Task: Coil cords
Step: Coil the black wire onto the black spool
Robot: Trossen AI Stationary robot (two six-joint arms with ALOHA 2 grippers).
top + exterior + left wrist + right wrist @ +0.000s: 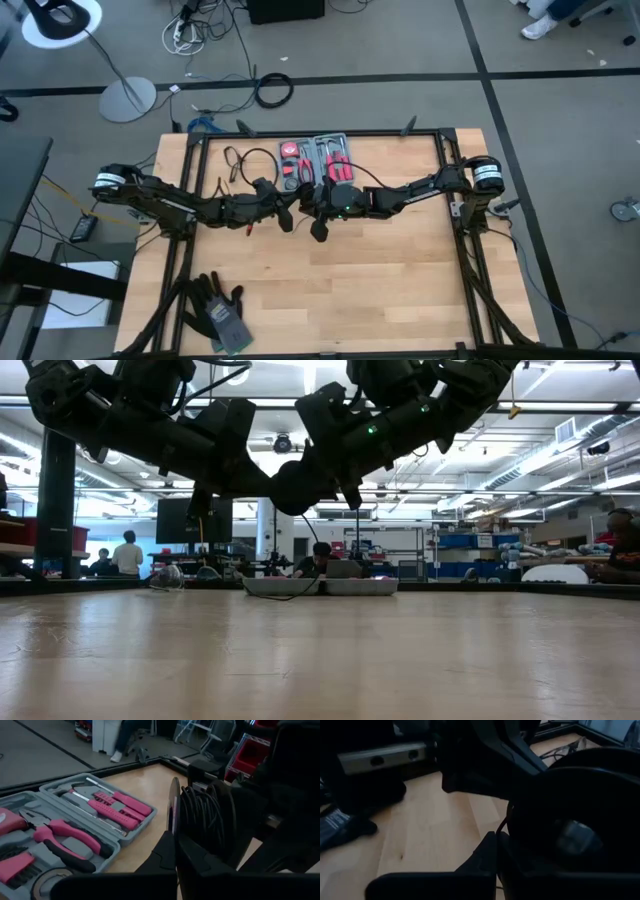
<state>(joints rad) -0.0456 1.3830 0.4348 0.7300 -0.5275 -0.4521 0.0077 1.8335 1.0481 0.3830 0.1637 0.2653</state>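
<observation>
The cord is a thin black wire. Part of it is wound into a coil (202, 815) beside its round black disc (173, 802), and this is held high above the table between my two grippers. The disc looms large in the right wrist view (575, 830). The rest of the wire (250, 160) hangs in a loose tail from the grippers, in front of the tool kit. My left gripper (288, 215) and my right gripper (316, 222) meet over the table's middle, both shut. My left gripper has the disc's thin edge (173, 829) running down between its two closed fingers. The disc stands on edge with the coil beside it, clear of the table. My right gripper is shut on a strand of the thin wire (503, 822), which rises from between its fingertips next to the disc; the contact itself is in shadow.
An open grey tool kit with pink-handled tools (315, 160) lies at the far middle of the table, just behind the grippers. Black gloves (222, 312) lie at the near left. The near and right parts of the wooden top (400, 280) are bare.
</observation>
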